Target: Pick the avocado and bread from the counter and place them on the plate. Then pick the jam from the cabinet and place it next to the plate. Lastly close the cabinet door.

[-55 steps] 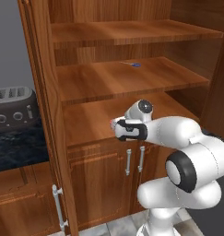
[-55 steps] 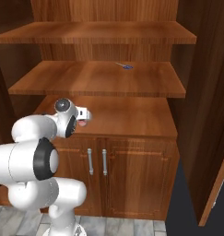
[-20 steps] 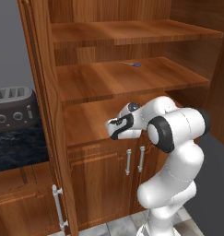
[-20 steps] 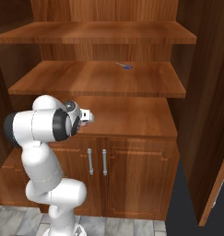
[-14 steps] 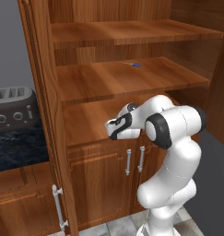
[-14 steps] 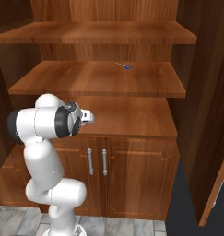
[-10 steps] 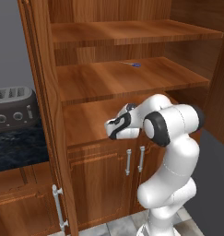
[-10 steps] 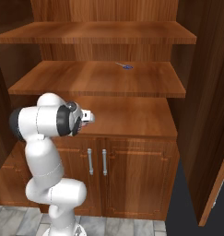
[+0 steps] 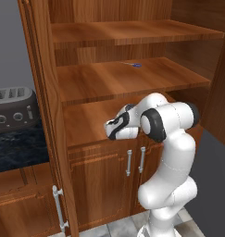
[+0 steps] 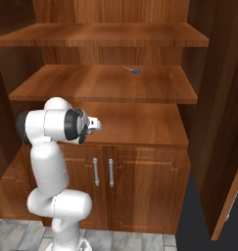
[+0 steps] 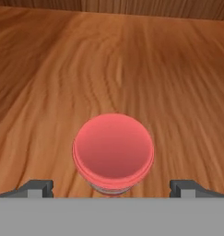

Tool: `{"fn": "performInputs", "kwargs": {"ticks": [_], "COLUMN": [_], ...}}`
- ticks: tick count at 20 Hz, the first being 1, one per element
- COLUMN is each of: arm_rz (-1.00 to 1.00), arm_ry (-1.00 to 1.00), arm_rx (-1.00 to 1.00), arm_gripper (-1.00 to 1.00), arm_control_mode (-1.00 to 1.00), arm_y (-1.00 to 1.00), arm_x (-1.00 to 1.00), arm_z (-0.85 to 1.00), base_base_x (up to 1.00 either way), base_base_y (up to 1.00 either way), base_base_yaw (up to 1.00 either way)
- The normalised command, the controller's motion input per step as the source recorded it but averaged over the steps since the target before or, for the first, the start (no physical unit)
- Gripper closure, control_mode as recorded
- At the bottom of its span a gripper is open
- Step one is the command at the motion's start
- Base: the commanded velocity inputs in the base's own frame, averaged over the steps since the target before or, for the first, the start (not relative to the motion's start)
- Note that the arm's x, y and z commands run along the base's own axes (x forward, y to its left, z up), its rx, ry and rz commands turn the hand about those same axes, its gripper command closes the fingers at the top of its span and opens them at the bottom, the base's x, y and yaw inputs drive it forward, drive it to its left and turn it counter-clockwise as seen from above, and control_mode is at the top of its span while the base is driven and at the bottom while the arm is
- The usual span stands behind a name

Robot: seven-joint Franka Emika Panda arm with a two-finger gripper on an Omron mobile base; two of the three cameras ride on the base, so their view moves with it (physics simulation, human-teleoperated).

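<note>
1. In the hand view you see the jam (image 11: 113,156) from above by its red lid; its body and base are hidden under the lid.
2. The fingertips (image 11: 37,188) are cut off at the bottom.
3. On the middle shelf, a blue speck (image 9: 136,65) is too small to identify.
4. The toaster (image 9: 13,110) is cut by the left edge.

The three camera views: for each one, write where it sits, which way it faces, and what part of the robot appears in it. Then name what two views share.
Left base view: behind the arm's left, facing the cabinet; the white arm rises at lower right, gripper over the lowest shelf.
Right base view: behind the arm's right, facing the same shelves; arm at lower left.
Hand view: on the hand, looking down at the jam, with fingertips spread wide either side.
Both base views share the two lower doors.
</note>
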Motion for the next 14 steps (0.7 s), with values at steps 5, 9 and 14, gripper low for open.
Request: {"fn": "performInputs", "kwargs": {"ticks": [5, 9, 14], "arm_rz": [0.0, 0.0, 0.0], "arm_ry": [0.0, 0.0, 0.0], "arm_rx": [0.0, -0.01, -0.02], "arm_gripper": [-1.0, -1.0, -1.0], "arm_control_mode": [-1.0, -1.0, -1.0], "arm_y": [0.0, 0.01, 0.05], "arm_x": [0.17, 0.17, 0.18], "arm_z": [-0.13, -0.14, -0.15], "base_base_x": [0.0, 0.0, 0.0], "base_base_y": [0.0, 0.0, 0.0], "base_base_yaw": [0.0, 0.0, 0.0]}}
